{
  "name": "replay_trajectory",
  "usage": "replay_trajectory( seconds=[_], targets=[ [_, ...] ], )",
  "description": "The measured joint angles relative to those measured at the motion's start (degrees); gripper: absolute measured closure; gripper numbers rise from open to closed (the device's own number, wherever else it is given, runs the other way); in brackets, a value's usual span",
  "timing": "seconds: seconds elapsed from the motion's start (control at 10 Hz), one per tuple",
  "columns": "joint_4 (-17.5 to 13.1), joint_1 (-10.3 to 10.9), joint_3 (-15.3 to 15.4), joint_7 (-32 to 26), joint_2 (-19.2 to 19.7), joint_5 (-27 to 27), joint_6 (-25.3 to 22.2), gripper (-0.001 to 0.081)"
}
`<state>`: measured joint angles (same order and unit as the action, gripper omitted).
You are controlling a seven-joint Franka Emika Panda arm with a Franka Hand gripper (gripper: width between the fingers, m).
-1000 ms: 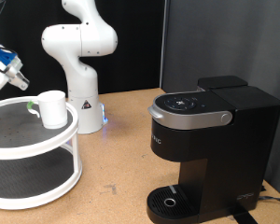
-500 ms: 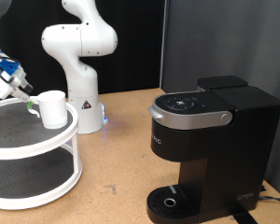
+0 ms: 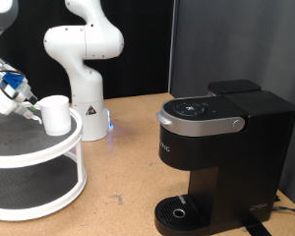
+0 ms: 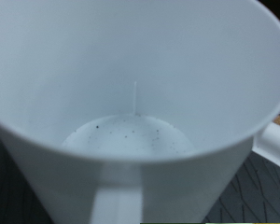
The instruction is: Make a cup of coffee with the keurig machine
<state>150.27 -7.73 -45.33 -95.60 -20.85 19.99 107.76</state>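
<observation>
The white cup stands upright on the top tier of a round white two-tier shelf at the exterior view's left. My gripper is just to the left of the cup, at rim height, very close to it or touching it. In the wrist view the cup fills the frame; I look into its empty inside, and my fingers do not show. The black keurig machine stands at the exterior view's right with its silver-handled lid down and its round drip tray bare.
The white arm base stands behind the shelf, with a blue light at its foot. The shelf's lower tier shows nothing on it. Bare brown table lies between shelf and machine.
My gripper has come down and to the right, from above the shelf's back rim to right beside the cup. The cup and the machine have not moved.
</observation>
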Motion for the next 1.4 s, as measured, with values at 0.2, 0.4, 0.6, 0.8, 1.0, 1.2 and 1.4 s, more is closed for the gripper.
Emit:
replay_trajectory(
  seconds=[0.2,0.4,0.6,0.8,1.0,1.2,1.4],
  targets=[
    [0.4,0.0,0.0,-0.5,0.4,0.3,0.7,0.0004],
    [0.5,0.1,-0.5,-2.9,0.5,1.9,0.2,0.0004],
    [0.4,0.0,-0.9,-3.7,0.5,2.1,-0.6,0.0095],
    [0.4,0.0,-0.9,-3.7,0.6,2.1,-0.6,0.0244],
    [0.4,0.0,-0.9,-3.7,0.8,2.1,-0.6,0.0422],
    [0.4,0.0,-0.9,-3.7,0.8,2.2,-0.6,0.0623],
    [0.4,0.0,-0.9,-3.7,0.8,2.6,-0.6,0.0738]
  ],
)
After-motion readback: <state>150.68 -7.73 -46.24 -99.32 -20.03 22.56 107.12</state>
